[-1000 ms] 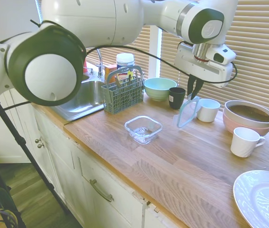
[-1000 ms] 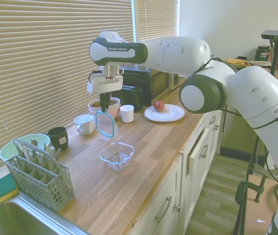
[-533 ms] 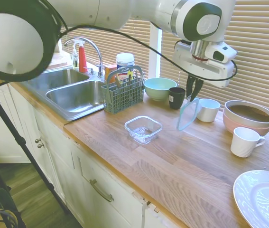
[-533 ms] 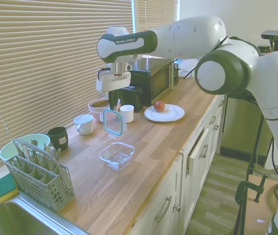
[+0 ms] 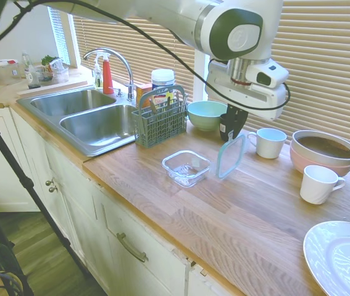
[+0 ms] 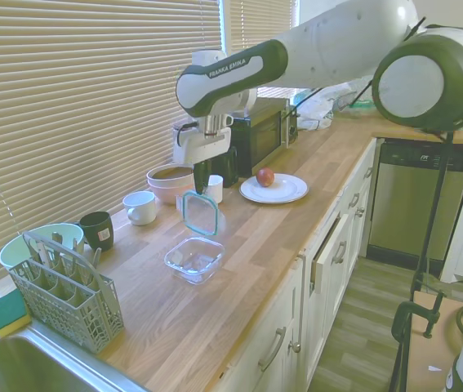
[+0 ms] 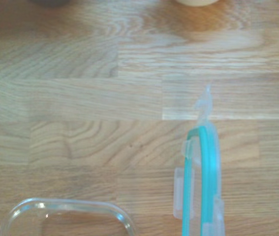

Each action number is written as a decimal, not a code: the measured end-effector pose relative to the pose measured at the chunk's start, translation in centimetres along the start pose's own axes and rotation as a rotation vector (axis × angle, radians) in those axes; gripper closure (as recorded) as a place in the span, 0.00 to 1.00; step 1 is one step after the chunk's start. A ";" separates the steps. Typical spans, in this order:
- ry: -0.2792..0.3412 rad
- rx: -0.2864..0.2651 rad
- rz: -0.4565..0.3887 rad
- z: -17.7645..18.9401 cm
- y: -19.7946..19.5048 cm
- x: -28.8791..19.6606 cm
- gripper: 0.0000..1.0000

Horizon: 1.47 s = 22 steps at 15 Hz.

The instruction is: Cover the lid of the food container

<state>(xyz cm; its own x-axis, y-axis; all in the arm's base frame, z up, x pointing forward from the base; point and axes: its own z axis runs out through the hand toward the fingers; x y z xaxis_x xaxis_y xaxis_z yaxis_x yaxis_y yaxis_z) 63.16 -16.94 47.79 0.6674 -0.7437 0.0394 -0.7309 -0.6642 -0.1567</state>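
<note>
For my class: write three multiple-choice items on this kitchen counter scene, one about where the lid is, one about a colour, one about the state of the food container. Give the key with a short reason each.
1. Where is the lid?
A. Hanging on edge from the gripper, above the counter beside the food container
B. Lying flat in the sink
C. Resting on the white plate

2. What colour is the lid's rim?
A. Red
B. Teal
C. Black

3. What state is the food container in?
A. Closed with its lid
B. Tipped on its side
C. Upright and uncovered on the counter

Key:
1 A: both exterior views show the lid held by its top edge, hanging near vertical next to the container.
2 B: the wrist view shows a teal band along the clear lid.
3 C: the container sits open on the wooden counter, nothing on top of it.
</note>
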 end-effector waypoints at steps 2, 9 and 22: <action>0.010 -0.005 -0.011 -0.3 0.9 -2.1 1.00; 0.047 0.001 -0.049 -1.0 3.9 -9.9 1.00; 0.049 -0.002 -0.035 -3.8 2.4 -7.5 1.00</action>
<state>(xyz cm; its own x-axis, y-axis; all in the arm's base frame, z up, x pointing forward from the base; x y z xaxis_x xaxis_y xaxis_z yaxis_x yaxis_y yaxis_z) 55.84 -13.30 50.89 0.6845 -0.7231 0.0928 -0.7078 -0.6897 -0.1525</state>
